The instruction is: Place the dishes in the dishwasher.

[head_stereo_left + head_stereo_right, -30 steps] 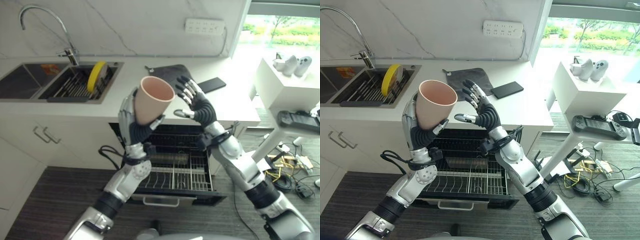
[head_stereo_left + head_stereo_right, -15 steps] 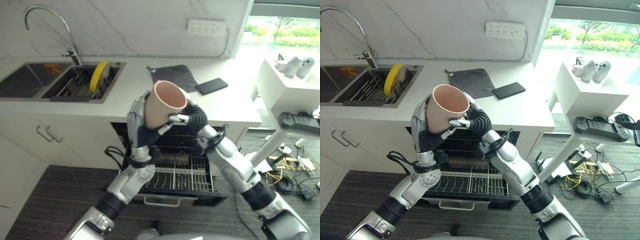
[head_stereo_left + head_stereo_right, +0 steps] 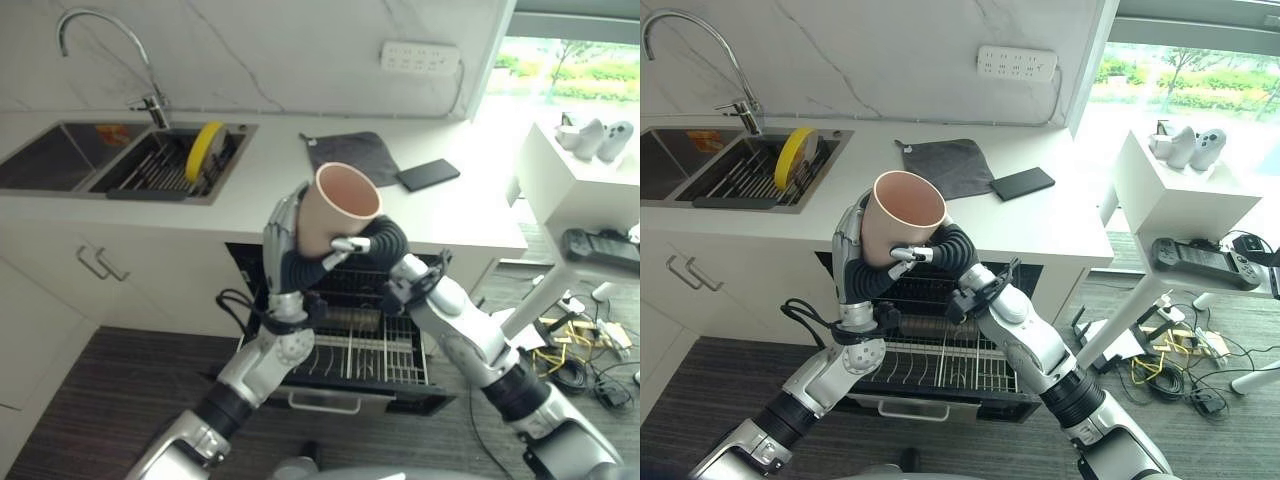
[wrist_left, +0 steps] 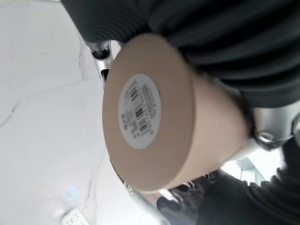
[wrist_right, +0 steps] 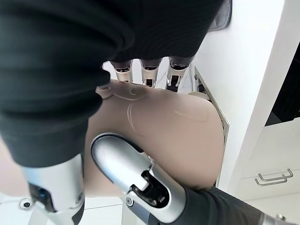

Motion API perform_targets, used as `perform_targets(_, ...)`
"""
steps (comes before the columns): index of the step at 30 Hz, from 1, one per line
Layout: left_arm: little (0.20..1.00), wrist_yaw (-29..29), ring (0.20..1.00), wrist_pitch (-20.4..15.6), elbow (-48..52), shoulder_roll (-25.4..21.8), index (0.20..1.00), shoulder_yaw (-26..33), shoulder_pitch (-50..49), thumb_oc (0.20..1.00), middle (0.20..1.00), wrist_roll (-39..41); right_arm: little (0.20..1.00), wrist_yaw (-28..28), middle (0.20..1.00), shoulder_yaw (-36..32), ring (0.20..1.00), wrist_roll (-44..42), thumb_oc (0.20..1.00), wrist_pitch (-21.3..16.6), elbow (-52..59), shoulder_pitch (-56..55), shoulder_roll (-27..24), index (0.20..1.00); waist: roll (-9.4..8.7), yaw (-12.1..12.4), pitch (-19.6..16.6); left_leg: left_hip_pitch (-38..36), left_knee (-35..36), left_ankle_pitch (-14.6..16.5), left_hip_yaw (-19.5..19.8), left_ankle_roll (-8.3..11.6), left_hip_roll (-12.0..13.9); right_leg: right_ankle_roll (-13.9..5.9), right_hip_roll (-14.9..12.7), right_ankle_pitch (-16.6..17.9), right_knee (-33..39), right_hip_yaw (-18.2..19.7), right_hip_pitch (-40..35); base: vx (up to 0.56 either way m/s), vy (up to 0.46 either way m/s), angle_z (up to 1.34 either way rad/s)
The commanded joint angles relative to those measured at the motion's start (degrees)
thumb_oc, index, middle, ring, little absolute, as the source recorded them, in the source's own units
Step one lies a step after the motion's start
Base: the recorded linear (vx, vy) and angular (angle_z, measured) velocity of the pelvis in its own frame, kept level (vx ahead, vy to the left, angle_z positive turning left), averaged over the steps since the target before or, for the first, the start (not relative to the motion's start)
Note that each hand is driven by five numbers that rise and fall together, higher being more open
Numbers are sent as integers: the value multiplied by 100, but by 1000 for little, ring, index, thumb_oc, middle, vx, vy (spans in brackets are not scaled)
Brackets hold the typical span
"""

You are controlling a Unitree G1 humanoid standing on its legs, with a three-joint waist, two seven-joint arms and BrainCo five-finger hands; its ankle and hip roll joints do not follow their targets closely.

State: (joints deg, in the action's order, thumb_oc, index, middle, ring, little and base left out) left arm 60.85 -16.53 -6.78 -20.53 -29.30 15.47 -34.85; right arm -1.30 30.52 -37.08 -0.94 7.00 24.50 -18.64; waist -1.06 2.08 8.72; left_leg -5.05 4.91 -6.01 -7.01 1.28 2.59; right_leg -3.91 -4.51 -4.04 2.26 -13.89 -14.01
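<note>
A beige cup (image 3: pixel 337 207) is held upright, mouth up, above the open dishwasher's pulled-out rack (image 3: pixel 352 352). My left hand (image 3: pixel 292 262) is curled round its left side and lower part. From the other side my right hand (image 3: pixel 384 240) is set against the cup, fingers still open, thumb (image 5: pixel 136 178) lying along the cup (image 5: pixel 159 136) wall. In the left wrist view the cup's base (image 4: pixel 143 112) carries a round barcode sticker. A yellow plate (image 3: pixel 205 150) stands on edge in the sink rack (image 3: pixel 150 178).
A grey cloth (image 3: pixel 351 156) and a dark phone (image 3: pixel 428 174) lie on the white counter behind the cup. The tap (image 3: pixel 105 45) rises over the sink at far left. A white side table (image 3: pixel 580 180) with controllers stands at the right, cables on the floor below.
My right hand, open beside the cup a second ago, has come in against it, fingers still open. The cup has shifted a little right and lower in both hands.
</note>
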Motion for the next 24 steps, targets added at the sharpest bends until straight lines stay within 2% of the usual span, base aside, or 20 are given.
perform_targets(1, 200, -53, 200, -174, 16, 9, 200, -279, 530, 200, 200, 106, 1000, 58, 1000, -27, 1000, 196, 1000, -435, 106, 774, 162, 1000, -42, 184, -9, -507, -263, 856, -171, 225, 359, -233, -383, 61, -277, -43, 347, 0, 0, 0)
perform_targets(5, 200, -97, 200, -66, 35, 14, 200, -372, 570, 200, 200, 130, 1000, 489, 1000, -45, 1000, 1012, 1000, -761, 116, 917, 114, 1000, -41, 194, 3, -508, -284, 880, -152, 206, 339, -229, -375, 54, -295, -16, 351, 9, 1, 0)
perform_targets(10, 200, -176, 200, 25, 59, 7, 200, -457, 598, 200, 200, 144, 1000, 832, 1000, -129, 1000, 1020, 1000, -723, 173, 1072, 62, 1000, -38, 215, 36, -491, -335, 922, -125, 194, 320, -223, -374, 34, -323, -5, 355, 0, 0, 0)
perform_targets(24, 200, -240, 200, 147, -13, -16, 200, -657, 634, 200, 200, 96, 1000, 1072, 1000, -48, 1000, 888, 1000, -569, 104, 1268, 186, 1000, -4, 241, 65, -468, -457, 991, -93, 167, 280, -178, -366, -23, -392, 19, 353, 9, 3, 0)
